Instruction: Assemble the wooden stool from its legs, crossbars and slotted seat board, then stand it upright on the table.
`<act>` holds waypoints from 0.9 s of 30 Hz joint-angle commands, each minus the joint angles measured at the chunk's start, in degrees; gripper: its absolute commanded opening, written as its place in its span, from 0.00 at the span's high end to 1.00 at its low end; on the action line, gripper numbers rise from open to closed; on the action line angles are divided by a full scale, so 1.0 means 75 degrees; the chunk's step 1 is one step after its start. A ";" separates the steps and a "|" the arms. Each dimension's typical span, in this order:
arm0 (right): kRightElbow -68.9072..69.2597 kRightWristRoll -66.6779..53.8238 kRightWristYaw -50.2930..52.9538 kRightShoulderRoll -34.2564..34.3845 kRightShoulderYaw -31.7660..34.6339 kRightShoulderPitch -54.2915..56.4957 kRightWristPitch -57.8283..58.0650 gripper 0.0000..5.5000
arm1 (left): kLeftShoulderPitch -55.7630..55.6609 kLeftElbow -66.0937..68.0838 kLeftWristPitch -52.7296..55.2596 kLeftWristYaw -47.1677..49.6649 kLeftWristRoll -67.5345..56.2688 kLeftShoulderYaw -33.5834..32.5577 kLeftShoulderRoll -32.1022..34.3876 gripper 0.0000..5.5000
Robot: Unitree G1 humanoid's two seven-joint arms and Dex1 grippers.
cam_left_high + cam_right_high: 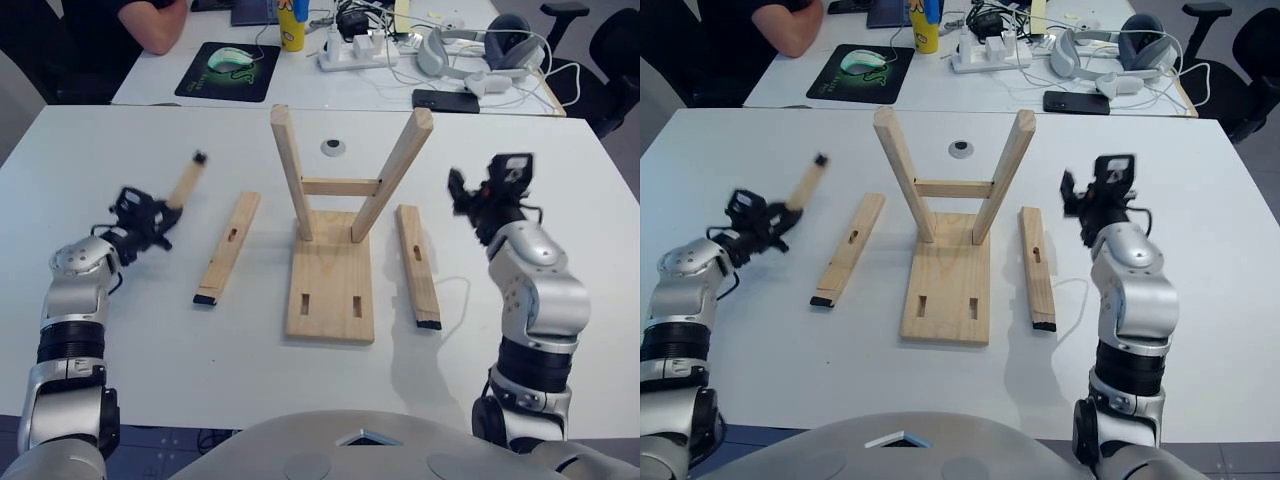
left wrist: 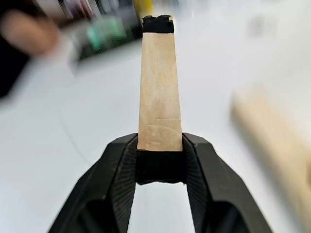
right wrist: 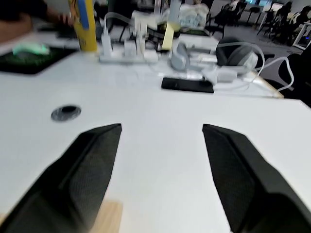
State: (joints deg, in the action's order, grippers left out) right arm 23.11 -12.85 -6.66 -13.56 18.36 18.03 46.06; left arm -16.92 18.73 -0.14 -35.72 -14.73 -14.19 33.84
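Table [image 1: 120, 330] first, biggest to least. Board [image 1: 330, 290] lies flat mid-table. Two upright legs [image 1: 292, 170] stand in its far slots, splaying apart toward the top and tied by a crossbar [image 1: 340, 186]. The two near slots [image 1: 305, 303] are open. L loose leg [image 1: 229, 247] and R loose leg [image 1: 416, 265] lie flat, one beside each long edge of the board, not touching it, black feet toward me. Each has a mortise [image 1: 232, 235] about mid-length.

My L gripper [image 2: 160, 160] is clamped on the lower end of a short bar [image 1: 186, 180], black-tipped, held off the table well left of the L loose leg. My R gripper [image 3: 163, 165] hangs over the table right of the R loose leg, fingers wide, nothing in them.

Step in hand, I reckon: pass this bar to my R gripper, to seat in a loose leg's mortise after.

- Square the bar's face to the slot before pushing.
- Push along the bar's axis only. I grip at the very end, so any side load will prob. pivot it in my pads.
- A flat leg on a smooth top will likely skate, so pin it w/ the L gripper first.
- Can't tell which end of the bar is meant to enter, so check the fit lightly before pressing.
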 commanded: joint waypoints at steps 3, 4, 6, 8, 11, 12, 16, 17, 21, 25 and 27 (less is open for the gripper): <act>0.0038 -0.3187 -0.0499 0.0337 0.1272 0.2364 0.0733 0.43 | -0.1090 -0.2248 -0.0043 0.0315 -0.0860 -0.0373 -0.0093 0.76; 0.0072 -0.3710 -0.0496 0.0389 0.1318 0.2665 0.0950 0.43 | -0.1371 -0.2491 0.0086 0.0325 -0.0918 -0.0282 -0.0054 0.76; 0.0113 -0.4775 -0.0265 0.0600 0.1267 0.3181 0.1410 0.43 | -0.1814 -0.2960 0.0330 0.0259 -0.0821 0.0031 0.0077 0.76; 0.0284 -0.5620 0.0207 0.1039 0.1027 0.3564 0.1604 0.43 | -0.2251 -0.3369 0.0608 0.0302 -0.0676 0.0439 -0.0013 0.76; 0.0409 -0.6455 0.1197 0.2035 0.0540 0.3683 0.1511 0.43 | -0.2556 -0.4063 0.0954 0.0501 -0.0357 0.1212 -0.0369 0.76; 0.0415 -0.6613 0.1404 0.2229 0.0392 0.3634 0.1449 0.43 | -0.2558 -0.4212 0.1055 0.0507 -0.0295 0.1444 -0.0469 0.76; 0.0461 -0.6994 0.1886 0.2423 0.0175 0.3463 0.1154 0.43 | -0.2281 -0.4413 0.1311 0.0621 -0.0282 0.1903 -0.0917 0.76; 0.0435 -0.7165 0.1980 0.2426 0.0164 0.3450 0.1084 0.43 | -0.2238 -0.4453 0.1384 0.0645 -0.0320 0.1950 -0.1008 0.76; 0.0282 -0.7504 0.2192 0.2256 0.0091 0.3403 0.0806 0.43 | -0.2057 -0.4550 0.1522 0.0633 -0.0342 0.2143 -0.1273 0.76; 0.0118 -0.7827 0.2343 0.2129 0.0068 0.3342 0.0542 0.43 | -0.1900 -0.4532 0.1617 0.0534 -0.0379 0.2216 -0.1394 0.76; 0.0069 -0.7887 0.2400 0.2033 0.0016 0.3314 0.0436 0.43 | -0.1798 -0.4507 0.1635 0.0447 -0.0380 0.2272 -0.1403 0.76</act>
State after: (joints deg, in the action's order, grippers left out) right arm 24.12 -70.83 10.46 2.82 19.23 43.46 50.28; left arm -31.61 -14.65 11.40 -31.43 -17.58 2.15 23.28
